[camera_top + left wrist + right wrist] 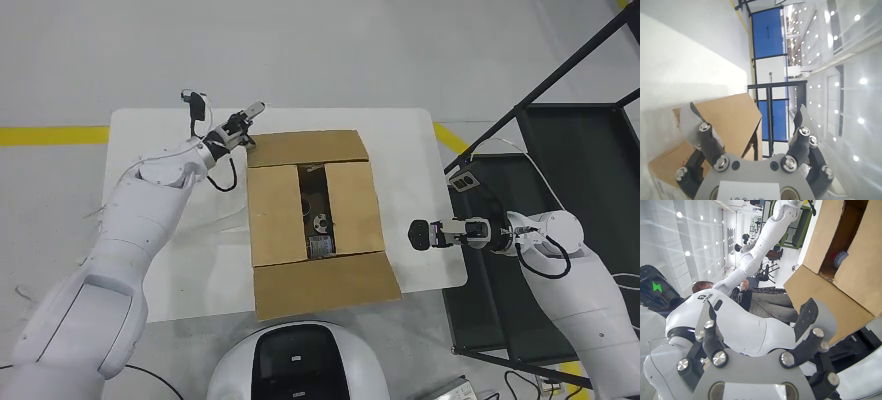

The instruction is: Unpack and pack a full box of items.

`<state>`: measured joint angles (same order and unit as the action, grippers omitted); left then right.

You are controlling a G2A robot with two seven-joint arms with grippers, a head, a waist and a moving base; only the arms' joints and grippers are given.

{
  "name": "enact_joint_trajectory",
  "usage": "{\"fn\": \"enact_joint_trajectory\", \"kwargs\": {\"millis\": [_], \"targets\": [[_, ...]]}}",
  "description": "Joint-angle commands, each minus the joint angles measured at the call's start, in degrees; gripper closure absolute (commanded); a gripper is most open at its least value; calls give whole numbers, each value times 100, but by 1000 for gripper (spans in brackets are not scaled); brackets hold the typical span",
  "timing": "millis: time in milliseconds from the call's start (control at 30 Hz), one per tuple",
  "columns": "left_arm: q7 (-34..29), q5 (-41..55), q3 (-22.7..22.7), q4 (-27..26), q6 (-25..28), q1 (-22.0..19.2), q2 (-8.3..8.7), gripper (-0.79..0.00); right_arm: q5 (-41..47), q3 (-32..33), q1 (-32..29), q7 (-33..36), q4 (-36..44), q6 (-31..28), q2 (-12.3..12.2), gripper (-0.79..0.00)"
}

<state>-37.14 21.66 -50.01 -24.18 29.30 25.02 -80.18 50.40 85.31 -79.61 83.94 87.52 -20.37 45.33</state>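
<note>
Zero unpacking seemingly done: hovering with claws spread, left gripper (pixel 250 112) upper centre and right gripper (pixel 415 234) mid-right, beside the brown cardboard box (pixel 352 200), flaps half-covering dark items (pixel 318 228).

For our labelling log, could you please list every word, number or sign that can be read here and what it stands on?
Nothing reads reliably.
White label on the left gripper: cut off by the picture's edge.
Print on the blue wall panel: too blurred.
Sticker on the black device: too small.
Print on an item inside the cardboard box: too small.
</note>
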Motion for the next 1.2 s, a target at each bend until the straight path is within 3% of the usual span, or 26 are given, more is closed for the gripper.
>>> {"fn": "enact_joint_trajectory", "kwargs": {"millis": [0, 233, 400, 567, 767, 933, 1167], "targets": [[-3, 191, -190, -151, 339, 48, 60, -785, 0, 0, 0, 0, 0, 0, 0, -785], [-1010, 417, -768, -1179, 1089, 644, 419, -785, 0, 0, 0, 0, 0, 0, 0, -785], [-1764, 409, -1284, -2187, 949, 1361, 749, -785, 0, 0, 0, 0, 0, 0, 0, -785], [-2023, 387, -1896, -3135, 741, 2079, 1026, -785, -124, -34, -14, -180, 154, 49, 10, -785], [-1179, 754, -2576, -3983, 566, 2855, 1171, -785, -298, -154, -82, -357, 670, 222, 44, -785], [-423, 396, -2713, -4398, 482, 3314, 1195, -785, -687, -459, -151, -519, 856, 445, 83, -785], [-423, 396, -2713, -4398, 482, 3314, 1195, -785, -1431, -1019, 10, -1146, 589, 583, 183, -785]]}}
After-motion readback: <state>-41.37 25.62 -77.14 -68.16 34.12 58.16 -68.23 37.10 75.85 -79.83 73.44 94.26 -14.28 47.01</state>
